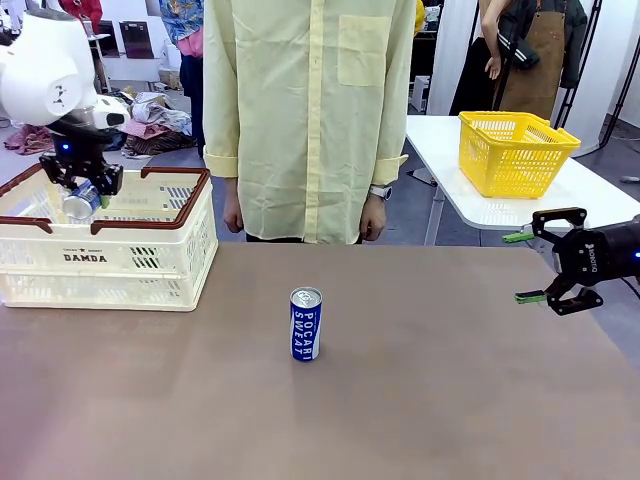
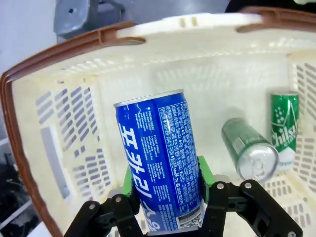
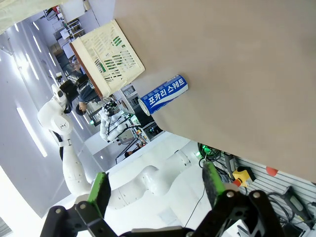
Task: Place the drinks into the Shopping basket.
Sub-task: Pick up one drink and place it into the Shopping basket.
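My left gripper (image 1: 84, 196) is shut on a blue drink can (image 1: 80, 203) with white lettering and holds it just above the cream Shopping basket (image 1: 150, 262) at the table's left. In the left wrist view the held blue can (image 2: 159, 158) sits between the green pads (image 2: 129, 178), over the basket's inside (image 2: 74, 123). Two green cans (image 2: 248, 149) (image 2: 285, 129) rest on the basket floor. Another blue can (image 1: 306, 324) stands upright mid-table, and it is also seen on the table in the right wrist view (image 3: 164, 94). My right gripper (image 1: 530, 268) hovers open at the right edge, empty.
A person in a pale yellow shirt (image 1: 305, 110) stands at the far side, hands hanging down. A smaller yellow basket (image 1: 515, 150) sits on a white table behind at right. The brown tabletop (image 1: 420, 390) is bare around the standing can.
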Tool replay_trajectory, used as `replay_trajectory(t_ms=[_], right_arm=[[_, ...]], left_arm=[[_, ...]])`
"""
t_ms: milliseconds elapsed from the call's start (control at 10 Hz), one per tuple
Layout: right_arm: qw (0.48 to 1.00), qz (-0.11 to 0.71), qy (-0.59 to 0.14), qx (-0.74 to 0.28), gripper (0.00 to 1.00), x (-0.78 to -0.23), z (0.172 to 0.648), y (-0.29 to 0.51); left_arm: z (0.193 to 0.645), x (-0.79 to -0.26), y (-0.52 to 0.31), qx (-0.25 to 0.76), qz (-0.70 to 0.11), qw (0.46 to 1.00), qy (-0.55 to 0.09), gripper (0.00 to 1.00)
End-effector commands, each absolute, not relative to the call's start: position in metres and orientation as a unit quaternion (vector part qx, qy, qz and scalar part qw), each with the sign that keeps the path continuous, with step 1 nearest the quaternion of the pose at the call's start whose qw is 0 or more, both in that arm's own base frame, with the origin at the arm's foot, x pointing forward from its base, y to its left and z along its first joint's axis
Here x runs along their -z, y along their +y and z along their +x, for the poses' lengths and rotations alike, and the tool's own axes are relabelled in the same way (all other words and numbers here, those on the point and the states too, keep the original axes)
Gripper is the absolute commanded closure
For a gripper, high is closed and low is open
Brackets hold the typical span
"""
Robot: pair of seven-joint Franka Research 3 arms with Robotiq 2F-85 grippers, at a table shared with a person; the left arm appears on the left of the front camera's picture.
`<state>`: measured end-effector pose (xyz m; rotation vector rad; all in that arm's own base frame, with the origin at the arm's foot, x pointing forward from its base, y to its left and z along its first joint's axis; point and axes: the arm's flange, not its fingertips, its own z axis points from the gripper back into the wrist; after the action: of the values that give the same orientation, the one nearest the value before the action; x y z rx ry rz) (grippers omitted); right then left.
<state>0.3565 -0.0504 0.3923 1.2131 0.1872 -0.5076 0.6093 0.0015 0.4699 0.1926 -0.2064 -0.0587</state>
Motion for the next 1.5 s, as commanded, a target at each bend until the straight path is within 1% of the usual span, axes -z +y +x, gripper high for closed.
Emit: replay_trajectory(t_ms=[0,200,500,700,1000,1100,1200,1300,1400], right_arm=[[0.787,0.561,0.092,0.24,0.0,-0.397,0.356,-0.051],[0.787,0.561,0.092,0.24,0.0,-0.397,0.356,-0.051],[0.787,0.561,0.092,0.24,0.0,-0.397,0.356,-0.051],[0.787,0.561,0.092,0.24,0.0,-0.397,0.356,-0.051],[0.787,0.561,0.092,0.24,0.0,-0.397,0.356,-0.051],[0.787,0.561,0.092,0.24,0.0,-0.397,0.356,-0.051],[0.787,0.561,0.092,0.24,0.0,-0.397,0.356,-0.051],[0.787,0.561,0.092,0.24,0.0,-0.397,0.356,-0.051],[0.787,0.561,0.092,0.24,0.0,-0.397,0.356,-0.051]], left_arm=[[0.609,-0.463,0.009,0.029,0.083,0.99,-0.112,1.0],[0.607,-0.441,0.017,0.034,0.079,0.992,-0.096,1.0],[0.608,-0.416,0.026,0.035,0.046,0.993,-0.101,1.0],[0.612,-0.402,0.025,0.036,0.039,0.994,-0.094,1.0],[0.614,-0.399,0.023,0.042,0.041,0.994,-0.087,1.0],[0.613,-0.398,0.021,0.047,0.046,0.994,-0.083,0.98],[0.613,-0.397,0.02,0.051,0.049,0.994,-0.079,0.72],[0.613,-0.397,0.02,0.055,0.05,0.994,-0.077,0.15],[0.612,-0.397,0.02,0.054,0.049,0.994,-0.078,0.0]])
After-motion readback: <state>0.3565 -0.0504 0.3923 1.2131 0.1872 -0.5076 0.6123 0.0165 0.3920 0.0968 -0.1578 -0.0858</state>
